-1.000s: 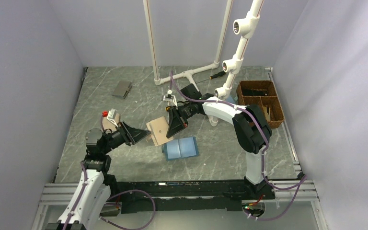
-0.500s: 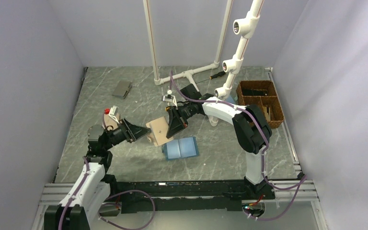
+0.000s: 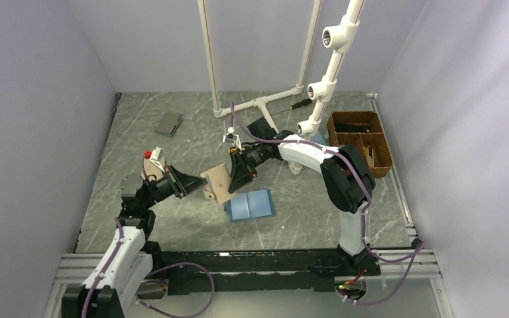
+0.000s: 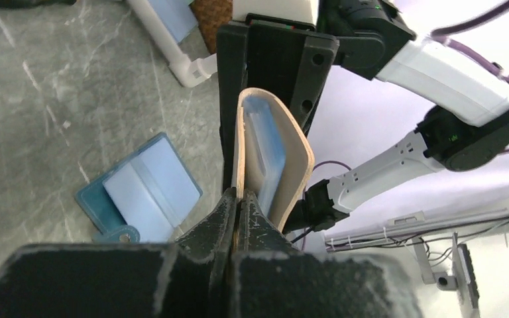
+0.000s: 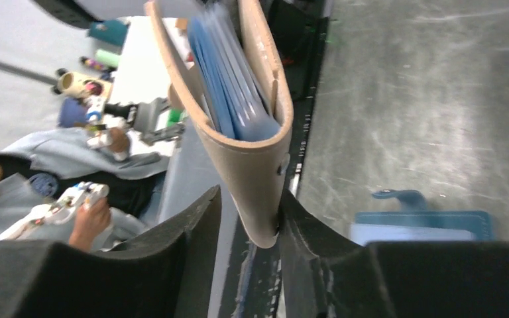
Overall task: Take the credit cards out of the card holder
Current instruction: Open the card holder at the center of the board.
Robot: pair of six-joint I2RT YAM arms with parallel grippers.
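The tan card holder (image 3: 217,185) hangs in the air between both grippers, above the table. My left gripper (image 4: 238,199) is shut on one tan flap of the card holder (image 4: 285,159), which bows open and shows blue cards (image 4: 265,142) inside. My right gripper (image 5: 248,218) is open around the holder's folded edge (image 5: 255,165). One finger (image 5: 305,228) touches it, and a gap remains on the other side. Blue cards (image 5: 228,86) stand in the pocket. From above, the left gripper (image 3: 191,185) is left of the holder and the right gripper (image 3: 237,177) is right of it.
A light-blue and teal bifold (image 3: 250,204) lies flat just below the holder. A small grey wallet (image 3: 169,123) rests at the back left. White pipe frames (image 3: 265,103) stand behind, and a brown basket (image 3: 361,139) sits at the right edge.
The left arm shifted its wrist slightly toward the holder. The right gripper and the holder moved a little to the left and nearer, and the holder tilted somewhat.
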